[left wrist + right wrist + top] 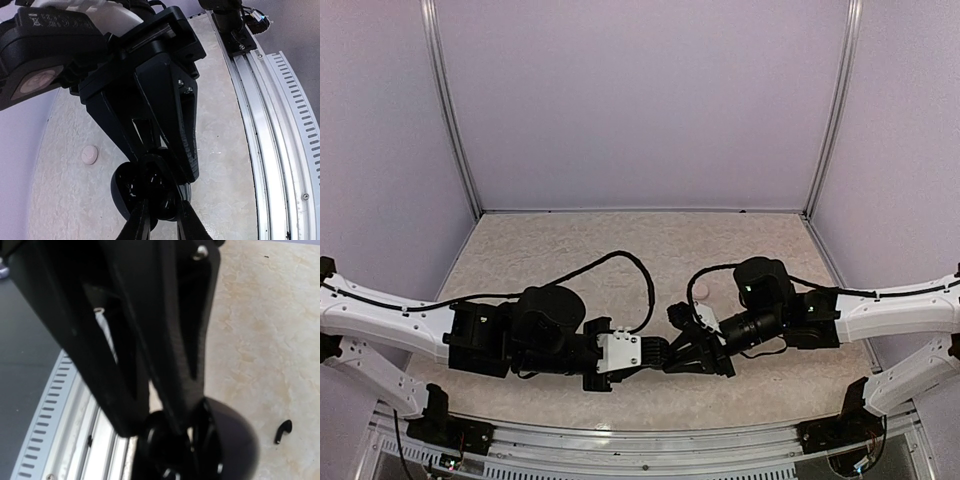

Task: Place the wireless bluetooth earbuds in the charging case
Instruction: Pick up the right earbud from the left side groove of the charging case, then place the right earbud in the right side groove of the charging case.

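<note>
The black charging case point(125, 187) is held open between my grippers, well above the table's near edge. My right gripper point(170, 167) reaches in to it from the right and is shut on its rim; the domed lid point(235, 440) stands beside that gripper's fingers point(185, 365). My left gripper point(164, 202) comes in from the left, its two fingers a little apart astride the case's dark wells. I cannot tell whether anything is between them. One black earbud point(283, 431) with a short stem lies loose on the table to the left of the case. From above, both grippers point(672, 354) meet and hide the case.
A pale round puck point(90, 154) rests on the mottled beige tabletop beyond the case, also visible from above, the puck point(701, 290) just behind the right wrist. The slotted metal rail point(270, 125) runs along the table's near edge. Purple walls enclose the back and sides.
</note>
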`<state>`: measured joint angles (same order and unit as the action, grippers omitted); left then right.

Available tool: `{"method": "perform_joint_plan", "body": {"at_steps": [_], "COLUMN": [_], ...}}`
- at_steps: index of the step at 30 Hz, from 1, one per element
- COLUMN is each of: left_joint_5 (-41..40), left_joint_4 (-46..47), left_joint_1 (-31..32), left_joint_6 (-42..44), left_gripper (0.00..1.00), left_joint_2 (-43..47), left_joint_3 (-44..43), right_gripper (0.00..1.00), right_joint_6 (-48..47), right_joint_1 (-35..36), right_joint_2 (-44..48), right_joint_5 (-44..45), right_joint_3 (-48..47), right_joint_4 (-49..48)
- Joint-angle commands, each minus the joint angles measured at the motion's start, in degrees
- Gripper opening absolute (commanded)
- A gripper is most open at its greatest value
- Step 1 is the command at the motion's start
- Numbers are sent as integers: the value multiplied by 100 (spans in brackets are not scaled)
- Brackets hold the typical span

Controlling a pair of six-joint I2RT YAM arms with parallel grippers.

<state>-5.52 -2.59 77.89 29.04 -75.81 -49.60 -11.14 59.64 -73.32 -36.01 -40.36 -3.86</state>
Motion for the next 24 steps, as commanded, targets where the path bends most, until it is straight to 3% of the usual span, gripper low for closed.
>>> {"method": "perform_joint_plan", "body": {"at_steps": [1,24], "left_joint_5": [-296,-286], "left_joint_4": [-179,-347], "left_joint_1": [3,-2], "left_joint_6": [134,166], "left_gripper": [18,15], "left_joint_2": [-17,707], "left_joint_3": [-82,-114], "right_gripper": [0,0], "right_joint_6": [-103,-171], "right_joint_1": [109,109], "right_joint_2": [23,-288], "right_joint_5": [-295,-47], "right_joint_3": [-179,-280], "right_joint_4": [-141,114]}}
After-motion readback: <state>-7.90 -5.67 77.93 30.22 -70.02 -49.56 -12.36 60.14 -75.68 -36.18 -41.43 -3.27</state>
